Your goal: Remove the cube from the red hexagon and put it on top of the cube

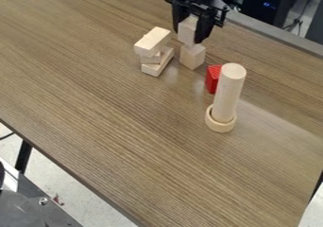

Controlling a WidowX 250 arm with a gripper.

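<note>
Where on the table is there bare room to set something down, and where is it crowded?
Bare: the tabletop picture-left of the stacked blocks, and the wide stretch between ring and near edge. Crowded: the row of gripper, upper cube, lower cube, red block and cylinder.

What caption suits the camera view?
Claw around a pale block over a wooden cube, near a red block and an upright cylinder in a ring.
</note>
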